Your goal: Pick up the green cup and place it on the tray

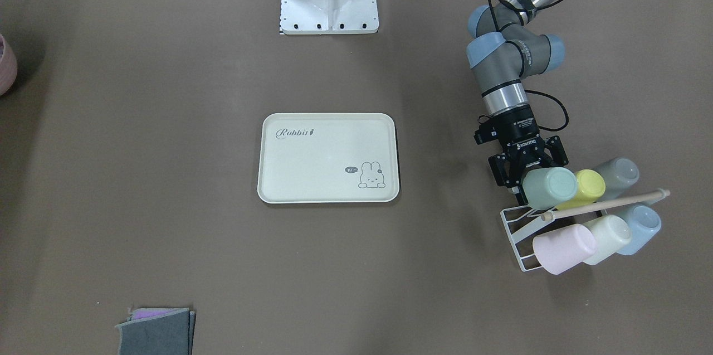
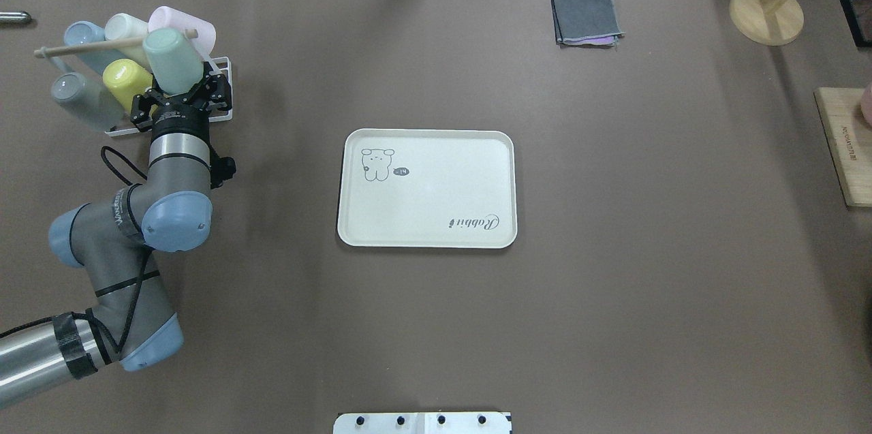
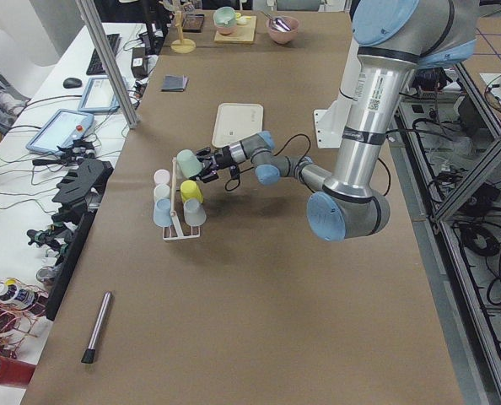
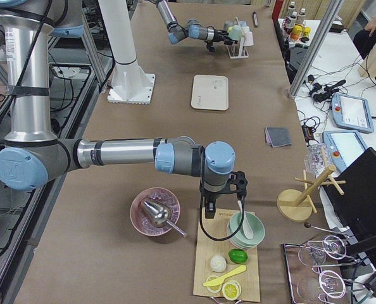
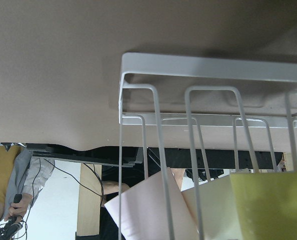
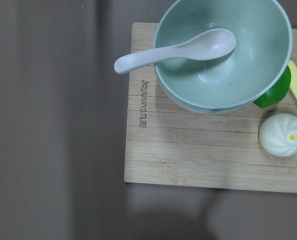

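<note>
The pale mint green cup (image 1: pixel 548 188) is upside down and tilted at the near end of a white wire cup rack (image 1: pixel 515 232), beside the rack's wooden dowel. My left gripper (image 1: pixel 521 174) is at the cup's open end with its fingers closed around it; both also show in the overhead view, cup (image 2: pixel 172 60) and gripper (image 2: pixel 178 97). The cream "Rabbit" tray (image 1: pixel 323 165) lies flat at the table's middle, well apart from the rack. My right gripper (image 4: pixel 210 209) hovers over a wooden board far from the tray; I cannot tell whether it is open or shut.
The rack holds a yellow-green cup (image 1: pixel 591 185), a grey cup (image 1: pixel 615 174), a blue cup (image 1: pixel 640 224), a cream cup (image 1: pixel 607 235) and a pink cup (image 1: pixel 562 249). A folded grey cloth (image 1: pixel 159 330) lies at the far side. A mint bowl (image 6: pixel 223 50) with a spoon sits on the board.
</note>
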